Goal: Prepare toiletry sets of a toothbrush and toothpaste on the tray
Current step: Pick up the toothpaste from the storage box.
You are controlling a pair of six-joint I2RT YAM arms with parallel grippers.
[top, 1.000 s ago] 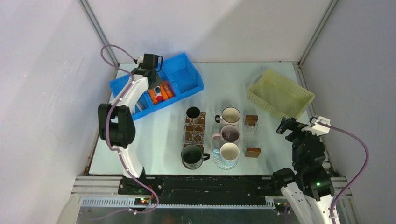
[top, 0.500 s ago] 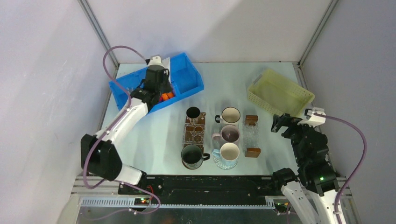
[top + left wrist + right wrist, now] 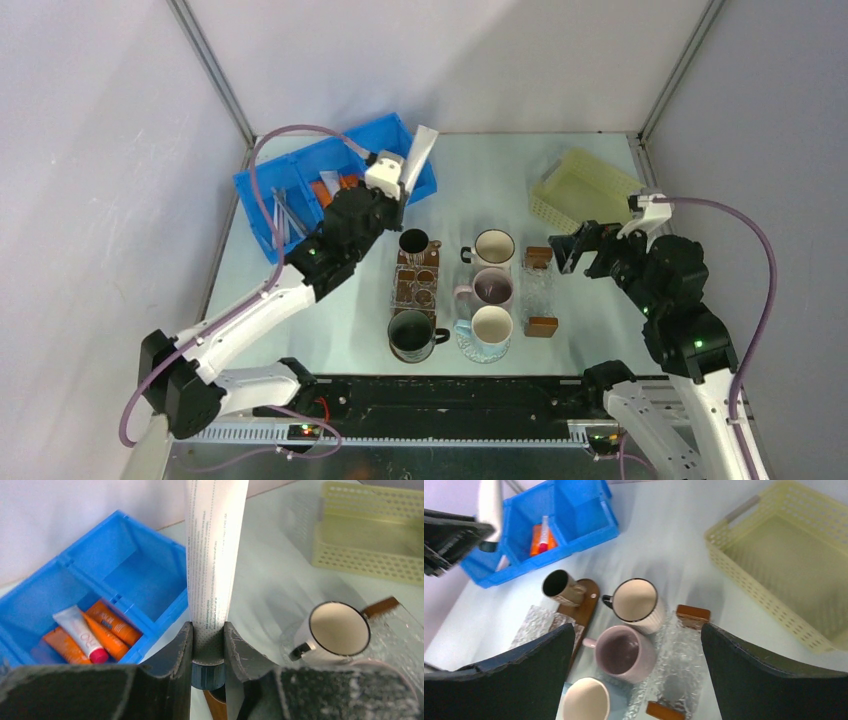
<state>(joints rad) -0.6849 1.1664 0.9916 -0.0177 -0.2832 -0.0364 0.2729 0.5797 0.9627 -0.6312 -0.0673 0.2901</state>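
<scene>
My left gripper (image 3: 405, 187) is shut on a white toothpaste tube (image 3: 422, 150) just above its dark cap. It holds the tube upright in the air by the right end of the blue bin (image 3: 400, 135). In the left wrist view the tube (image 3: 215, 555) rises from between the fingers. Orange toothpaste tubes (image 3: 107, 630) and a white one with a pink cap (image 3: 80, 632) lie in the bin's middle compartment. Thin grey toothbrushes (image 3: 284, 212) lie in its left compartment. My right gripper (image 3: 570, 247) is open and empty above the mugs.
A pale yellow basket (image 3: 600, 195) stands at the back right. Mid-table are several mugs: black (image 3: 412, 333), dark metal (image 3: 413, 241), white (image 3: 494, 246), pink (image 3: 492, 287). A clear tray with brown ends (image 3: 541, 290) lies beside them.
My left arm has lifted the white tube out of the blue bin and swung right toward the mugs. My right arm has moved left over the clear tray.
</scene>
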